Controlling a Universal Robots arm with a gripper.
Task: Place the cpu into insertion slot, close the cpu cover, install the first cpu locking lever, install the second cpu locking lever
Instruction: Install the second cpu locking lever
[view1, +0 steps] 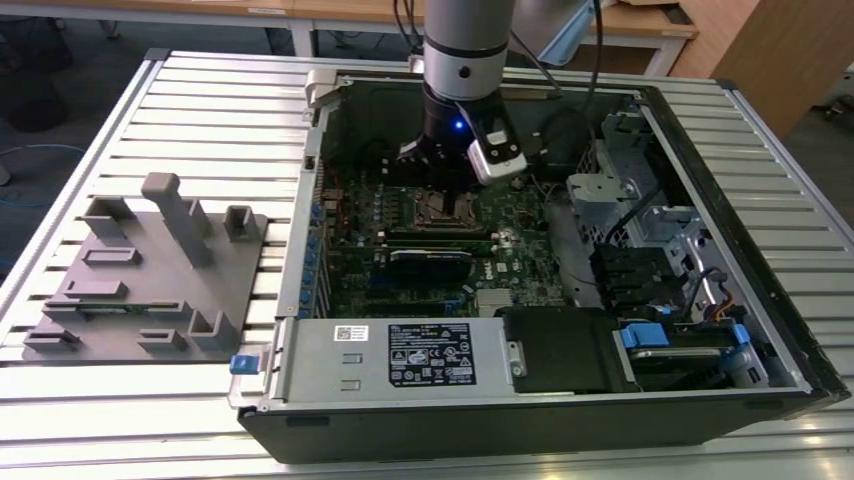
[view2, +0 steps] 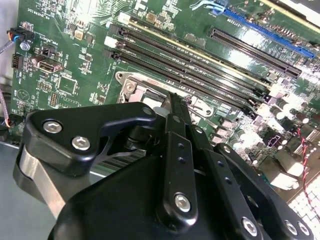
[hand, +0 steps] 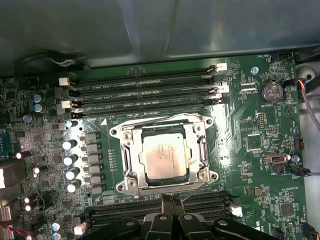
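The cpu (hand: 164, 156), a silver-grey square, lies in the insertion slot (hand: 126, 181) on the green board. The cpu cover (hand: 196, 150) lies flat around the chip's edges as a silvery frame. A thin wire locking lever (hand: 196, 191) slants up from the socket's corner toward my fingertips. My gripper (hand: 172, 199) hangs just beside that edge of the socket, its black fingers pressed together. In the second wrist view the gripper (view2: 173, 102) has its narrow tip over the socket's rim (view2: 134, 86). In the exterior view the gripper (view1: 449, 188) is low over the socket (view1: 447, 212).
Long black memory slots (hand: 145, 90) run along both sides of the socket. Upright capacitors (hand: 70, 160) stand beside it. The open case wall (view1: 320, 200), drive cage (view1: 627, 190) and power supply (view1: 400, 355) ring the board. A grey fixture block (view1: 147, 270) sits on the table at the exterior view's left.
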